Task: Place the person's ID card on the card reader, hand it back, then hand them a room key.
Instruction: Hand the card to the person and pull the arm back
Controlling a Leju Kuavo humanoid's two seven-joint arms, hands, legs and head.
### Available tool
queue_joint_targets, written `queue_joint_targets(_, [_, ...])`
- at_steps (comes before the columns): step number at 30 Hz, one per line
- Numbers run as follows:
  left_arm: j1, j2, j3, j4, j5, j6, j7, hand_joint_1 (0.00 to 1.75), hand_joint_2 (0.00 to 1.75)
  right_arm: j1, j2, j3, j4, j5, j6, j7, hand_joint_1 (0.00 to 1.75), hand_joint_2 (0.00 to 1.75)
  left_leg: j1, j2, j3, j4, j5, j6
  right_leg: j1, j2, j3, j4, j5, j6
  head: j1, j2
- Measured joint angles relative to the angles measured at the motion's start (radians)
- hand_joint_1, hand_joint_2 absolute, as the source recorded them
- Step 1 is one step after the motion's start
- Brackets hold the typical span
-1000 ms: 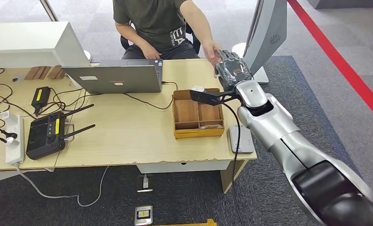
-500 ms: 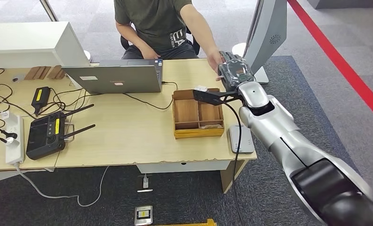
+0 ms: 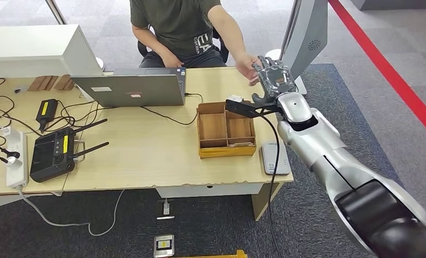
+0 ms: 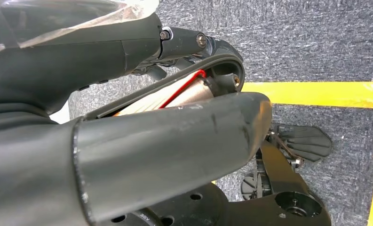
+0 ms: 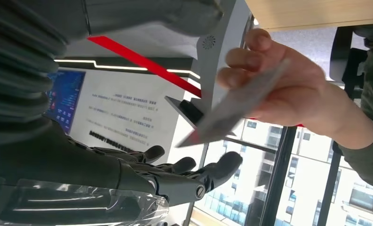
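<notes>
My right hand reaches over the desk's far right corner, right beside the person's hand. In the right wrist view the person's hand pinches a pale ID card, whose free end points into the gap between my thumb and my spread dark fingers. My right hand holds nothing, and I see no contact with the card. The grey card reader lies flat at the desk's front right. My left hand hangs over the floor and holds nothing.
A wooden compartment box stands just left of the reader. A laptop sits in front of the person, with a black controller and cables at the left. A grey stand rises just behind my right hand.
My right hand has moved slightly right and away from me, turning so its spread fingers face the person's hand. The person's hand has stayed at the desk corner.
</notes>
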Motion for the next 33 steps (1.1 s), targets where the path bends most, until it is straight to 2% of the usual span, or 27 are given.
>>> queue_joint_targets(8, [0.000, 0.001, 0.000, 0.000, -0.005, -0.003, -0.001, 0.00, 0.00, 0.002, -0.032, -0.002, -0.019, 0.001, 0.000, 0.016, 0.00, 0.00, 0.000, 0.000, 0.000, 0.000, 0.000, 0.000, 0.000, 0.000, 0.000, 0.000, 0.000, 0.000, 0.000, 0.000])
queue_joint_targets(14, [0.001, 0.001, 0.001, 0.000, 0.004, -0.006, -0.009, 0.00, 0.00, 0.054, -0.106, -0.045, -0.140, -0.048, -0.033, 0.022, 0.00, 0.00, 0.000, 0.000, 0.001, 0.001, 0.000, 0.000, 0.000, 0.000, 0.000, -0.001, 0.000, 0.000, 0.000, 0.000])
queue_joint_targets(20, [0.007, 0.001, 0.012, 0.000, 0.025, -0.002, -0.017, 0.00, 0.00, 0.212, -0.238, -0.137, -0.385, -0.146, 0.028, 0.023, 0.00, 0.00, 0.000, 0.000, 0.001, 0.001, -0.001, 0.001, 0.000, 0.000, 0.001, -0.002, 0.000, 0.000, 0.001, 0.000])
queue_joint_targets(25, [0.008, 0.001, 0.026, 0.000, 0.054, 0.012, -0.015, 0.00, 0.00, 0.352, -0.330, -0.207, -0.622, -0.185, 0.126, 0.045, 0.00, 0.00, 0.000, 0.000, 0.001, 0.001, -0.002, 0.002, 0.000, 0.000, 0.001, -0.002, 0.000, 0.000, 0.000, 0.000])
queue_joint_targets(29, [0.009, 0.001, 0.045, 0.000, 0.094, 0.022, -0.017, 0.00, 0.00, 0.452, -0.389, -0.261, -0.802, -0.242, 0.203, 0.122, 0.00, 0.00, 0.000, 0.000, 0.001, 0.000, -0.002, 0.002, 0.000, 0.000, 0.001, -0.002, 0.000, 0.000, 0.000, 0.000])
queue_joint_targets(33, [0.014, -0.003, 0.078, 0.000, 0.141, 0.031, -0.020, 0.00, 0.00, 0.560, -0.444, -0.329, -0.973, -0.309, 0.213, 0.203, 0.00, 0.00, 0.000, 0.000, 0.001, 0.000, -0.002, 0.001, 0.000, 0.000, 0.001, -0.002, 0.000, 0.000, -0.001, 0.000])
